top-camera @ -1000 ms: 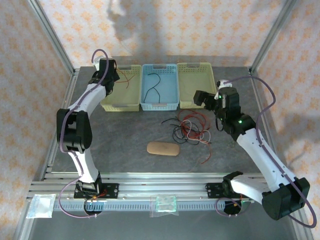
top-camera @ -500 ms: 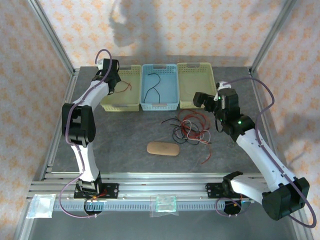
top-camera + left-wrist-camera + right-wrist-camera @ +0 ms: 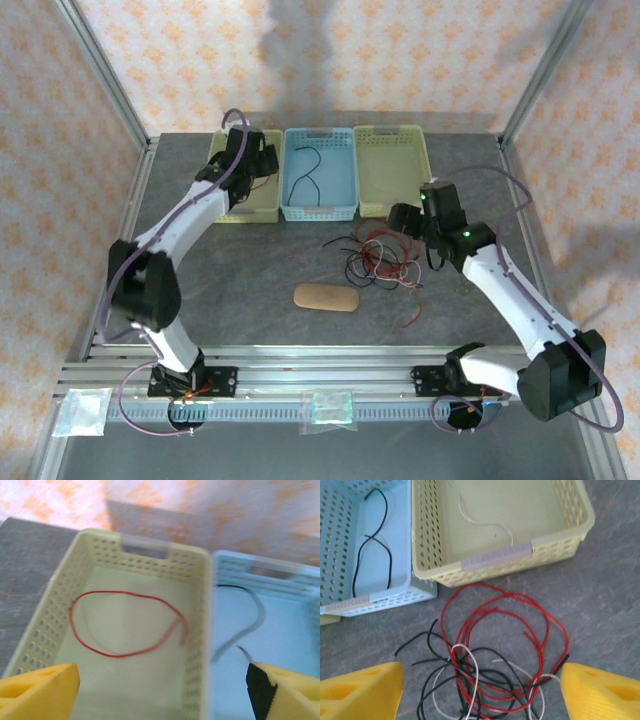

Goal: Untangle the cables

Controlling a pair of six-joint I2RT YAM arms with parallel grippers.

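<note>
A robot test cell in a lab: a left arm (image 3: 185,225) and a right arm (image 3: 515,295) are bolted to an aluminium rail (image 3: 320,375) at the near edge of a grey desk (image 3: 250,260). Metal posts (image 3: 105,70) frame it, with orange-patterned walls (image 3: 420,60) behind.

We see a desk (image 3: 240,290) with a dark grey, stone-patterned top. Walls (image 3: 400,60) papered in pale cream with a repeating orange flower print close it in at the back and on both sides. Slanting metal posts (image 3: 105,75) rise from the two back corners, and a silver slotted rail (image 3: 300,372) runs along the near edge. A soft dark shadow (image 3: 295,30) falls on the back wall. We find the light even and bright across the top.
</note>
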